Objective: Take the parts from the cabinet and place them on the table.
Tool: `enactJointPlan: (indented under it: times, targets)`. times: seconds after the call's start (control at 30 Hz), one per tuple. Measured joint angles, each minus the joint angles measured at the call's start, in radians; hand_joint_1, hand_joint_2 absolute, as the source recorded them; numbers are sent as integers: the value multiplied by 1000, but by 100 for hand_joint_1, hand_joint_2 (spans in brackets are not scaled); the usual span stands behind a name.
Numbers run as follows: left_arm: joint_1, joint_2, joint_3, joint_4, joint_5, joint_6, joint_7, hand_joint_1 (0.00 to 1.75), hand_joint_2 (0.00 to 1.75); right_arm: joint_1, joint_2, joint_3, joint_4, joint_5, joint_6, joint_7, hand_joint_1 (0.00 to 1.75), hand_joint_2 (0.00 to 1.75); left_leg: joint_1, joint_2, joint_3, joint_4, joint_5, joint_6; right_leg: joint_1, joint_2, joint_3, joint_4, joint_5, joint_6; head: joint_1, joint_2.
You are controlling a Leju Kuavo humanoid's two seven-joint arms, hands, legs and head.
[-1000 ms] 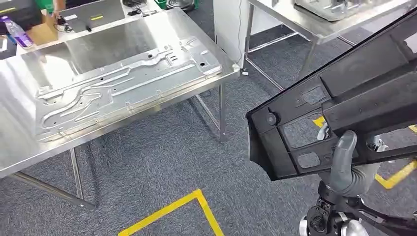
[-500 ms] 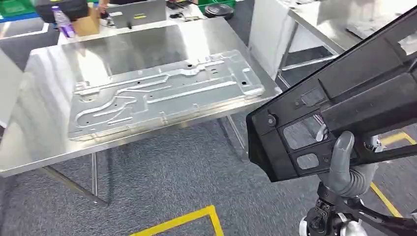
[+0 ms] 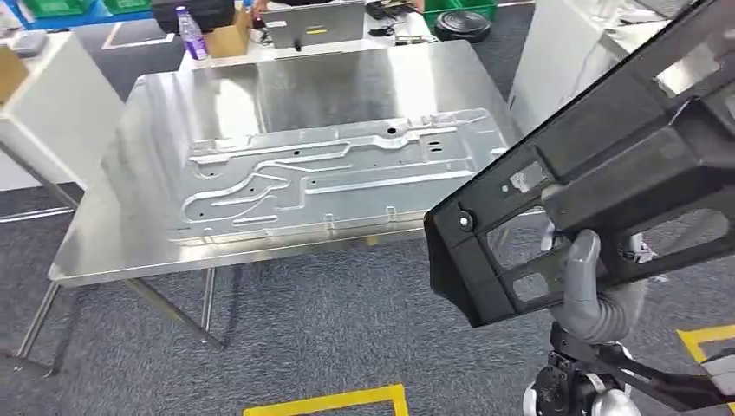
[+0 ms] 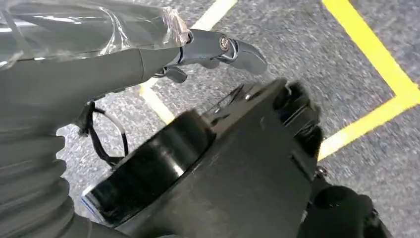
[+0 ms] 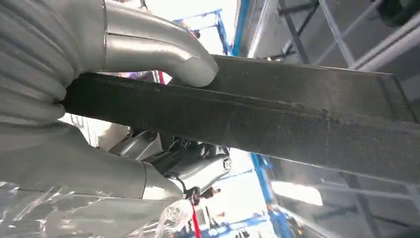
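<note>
Ahead and well beyond the right hand (image 3: 594, 295) stands the large stainless-steel table (image 3: 130, 251), its bare top reflecting light. On it lies a wide, flat, pressed sheet-metal panel with raised ribs and small holes (image 3: 347, 169), near the table's front edge and apart from the hand. Closer in, the long black plastic frame part with rectangular cut-outs (image 3: 555, 165) runs slantwise up and away from the right hand, held in the air above the grey carpeted floor (image 3: 303, 329), not touching the table. The right hand grips this part near its lower end: in the head view the grey thumb lies up across the part's face, and in the right wrist view the thumb presses one side of the dark bar (image 5: 277, 119) while the darker fingers (image 5: 198, 166) close under it. The left hand (image 4: 218, 49) hangs over the floor's yellow tape lines (image 4: 381, 64); it is wide open and holds nothing. Past the table's far edge stand a small purple-capped bottle (image 3: 190, 33) and a cardboard box (image 3: 228, 39).
</note>
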Motion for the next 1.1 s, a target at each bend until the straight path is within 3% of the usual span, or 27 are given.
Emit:
enactJointPlan:
  times: [0.07,0.1,0.13,0.17,0.23,0.27,0.3,0.33,0.37,0.43,0.47,0.5,0.53,0.6,0.63,0.67,0.73,0.8,0.83,0.93,0.97,1.0,1.03,1.1]
  targets:
    - [2,0,0,0,0,0,0,0,175,-5,0,5,5,0,0,0,175,175,3,30,56,-167,112,5,-3,-22,19,0,-13,8,-1,0]
    - [1,0,0,0,0,0,0,0,175,-7,0,7,6,0,0,0,175,175,0,67,68,-215,142,9,-3,-29,21,-1,-17,12,-1,0]
    - [-3,0,0,0,0,0,0,0,175,-8,0,11,10,2,2,-1,175,175,-12,79,62,-221,112,9,1,-42,27,0,-20,20,-2,0]
    - [-5,0,0,0,0,0,0,0,175,-8,0,11,12,5,3,0,175,175,-12,78,60,-218,109,14,1,-50,26,-2,-25,28,-2,0]
    - [1,0,0,0,0,0,0,0,175,-9,0,13,12,10,3,2,175,175,-19,60,56,-216,120,31,-2,-72,38,-13,-29,41,-2,0]
    - [3,1,0,0,0,0,0,0,175,-11,0,13,12,13,4,0,175,175,-16,48,77,-236,129,41,2,-72,49,-18,-34,51,-2,0]
    - [5,0,0,0,0,0,-2,0,175,-14,0,14,12,12,4,1,175,175,-5,43,88,-245,134,43,-6,-28,48,-8,-42,51,1,0]
    - [2,1,0,0,-1,0,-3,0,175,-13,0,15,12,12,6,0,175,175,-4,34,95,-250,132,50,-4,18,24,42,-68,47,0,0]
    - [-1,1,0,0,1,3,-3,0,175,-13,0,16,12,11,6,-5,175,175,-5,28,100,-250,127,58,-5,37,-19,123,-101,44,3,0]
    - [-4,1,0,0,0,1,-5,0,175,-5,0,18,12,1,6,-9,175,175,-8,10,113,-250,115,65,-2,44,-122,284,-146,46,3,0]
    - [-2,-1,0,0,0,1,-5,0,175,-2,0,18,12,0,6,-17,175,175,-10,2,121,-250,108,65,-2,45,-156,320,-140,48,4,0]
    - [0,-1,0,0,1,0,-6,0,175,-1,0,18,12,0,5,-23,175,175,-10,-7,132,-249,99,64,-2,45,-165,304,-107,48,3,0]
    - [2,0,0,0,1,0,-8,0,175,-1,0,18,12,0,5,-26,175,175,-9,-11,143,-248,90,60,-3,45,-154,250,-58,50,4,0]
    - [2,0,0,0,4,-3,-12,0,175,0,0,18,12,2,0,-36,175,175,-5,-22,170,-238,61,49,-9,45,-86,58,73,54,3,0]
    - [2,0,0,1,5,-4,-13,0,175,0,0,18,13,2,-4,-40,175,175,-8,-24,165,-234,50,41,-7,51,-71,47,47,56,3,0]
    - [-3,0,0,1,7,-6,-18,0,175,3,2,18,10,3,-7,-48,175,175,-13,-27,159,-219,37,32,-5,54,-68,31,37,45,5,0]
    - [-2,1,0,1,7,-8,-20,0,175,12,4,16,9,1,-16,-68,175,175,-10,-27,160,-228,37,30,2,54,-74,37,30,33,2,0]
    - [-2,3,0,1,8,-11,-21,0,175,15,11,16,7,0,-19,-79,175,175,-6,-22,163,-222,24,24,-3,54,-70,35,26,23,2,0]
    - [-4,3,0,1,7,-16,-21,0,175,15,13,16,5,0,-19,-80,175,175,-6,-9,146,-180,6,17,-3,51,-64,34,21,16,-3,0]
    - [-7,3,0,1,8,-16,-21,0,175,18,18,16,3,0,-23,-92,175,175,-3,0,-8,78,-86,6,-1,45,-62,34,13,7,-6,0]
    - [-5,3,0,1,8,-16,-21,0,175,21,19,16,3,0,-24,-98,175,175,-4,0,-48,131,-90,6,1,44,-60,34,10,7,-6,0]
    - [-3,3,0,1,8,-17,-21,0,175,25,21,16,3,3,-26,-106,175,175,-4,0,-64,136,-72,8,2,44,-56,34,7,6,-6,0]
    - [-2,3,0,1,8,-17,-21,0,175,27,24,16,3,7,-27,-110,175,175,-5,0,-56,88,-24,14,3,44,-49,34,3,7,-6,0]
    - [-2,5,0,1,9,-17,-22,0,175,28,27,16,2,10,-27,-115,175,175,-15,2,10,-95,94,38,8,45,-31,33,-4,8,-6,0]
